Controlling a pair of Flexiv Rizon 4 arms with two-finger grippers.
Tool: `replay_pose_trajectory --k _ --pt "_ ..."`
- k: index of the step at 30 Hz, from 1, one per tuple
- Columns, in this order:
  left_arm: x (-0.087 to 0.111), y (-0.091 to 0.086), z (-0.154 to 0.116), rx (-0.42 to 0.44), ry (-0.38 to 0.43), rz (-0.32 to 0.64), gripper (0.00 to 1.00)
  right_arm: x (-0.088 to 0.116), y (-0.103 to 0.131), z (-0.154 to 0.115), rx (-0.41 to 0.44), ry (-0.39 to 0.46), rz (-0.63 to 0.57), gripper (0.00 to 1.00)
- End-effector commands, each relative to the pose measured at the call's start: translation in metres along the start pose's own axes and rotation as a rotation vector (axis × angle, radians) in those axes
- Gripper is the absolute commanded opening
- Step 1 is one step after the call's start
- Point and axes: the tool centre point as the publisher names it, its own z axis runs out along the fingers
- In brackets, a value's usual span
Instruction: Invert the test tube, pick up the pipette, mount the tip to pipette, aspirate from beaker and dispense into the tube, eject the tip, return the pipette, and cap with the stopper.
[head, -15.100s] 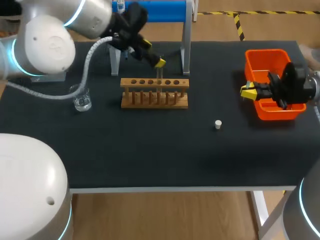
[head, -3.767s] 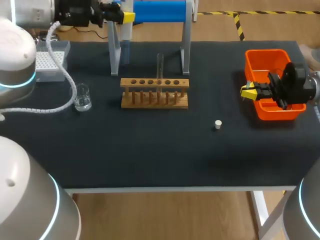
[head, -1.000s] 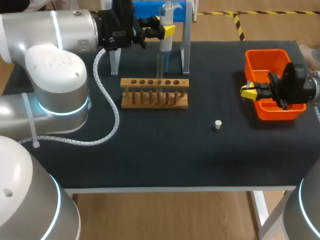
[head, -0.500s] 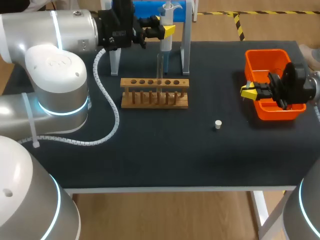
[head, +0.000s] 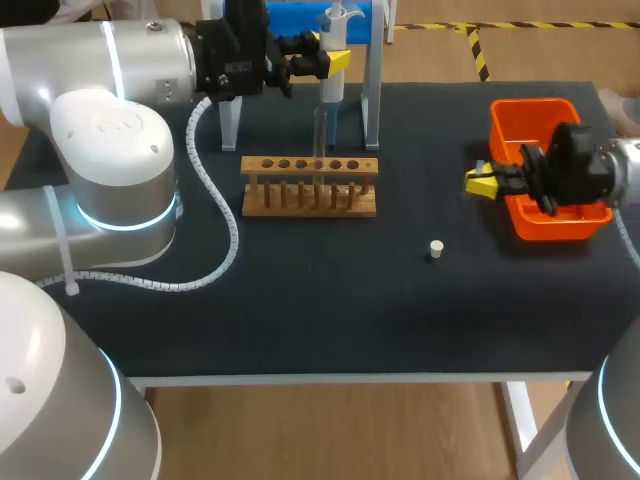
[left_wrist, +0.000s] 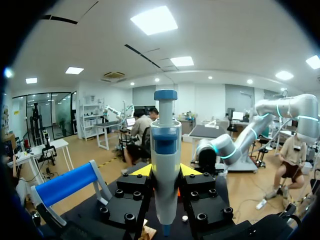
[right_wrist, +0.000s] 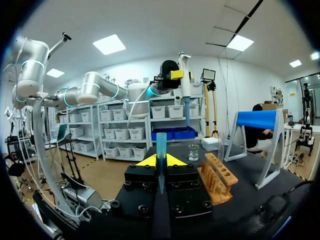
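Yellow at upper centre of the head view: tips of the left hand (head: 328, 62), closed from both sides on the pipette (head: 331, 100). Holds it upright, lower end near the top of the test tube (head: 320, 135) standing in the wooden rack (head: 310, 186) at upper centre. No movement there since a moment ago. Further right, lying alone on the black worktop (head: 300, 300): the white stopper (head: 436, 249). At right, now sliding leftward over the orange bin (head: 530, 106): the right hand (head: 482, 183), pinched shut on a blue tip (right_wrist: 161, 145), wide end up. Reads as the start of tip mounting; calls for lining up the tip's mouth under the pipette's shaft. Aspirating, dispensing and capping probably yet to come.
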Motion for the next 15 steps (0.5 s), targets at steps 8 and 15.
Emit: replay_pose_trajectory --k 8,15 --pt "0.000 0.000 0.000 0.001 0.000 0.000 0.00 -0.037 0.005 0.072 -0.027 0.038 -0.011 0.00" --pt "0.000 0.000 0.000 0.001 0.000 0.000 0.00 -0.048 0.004 0.102 -0.030 0.056 -0.014 0.00"
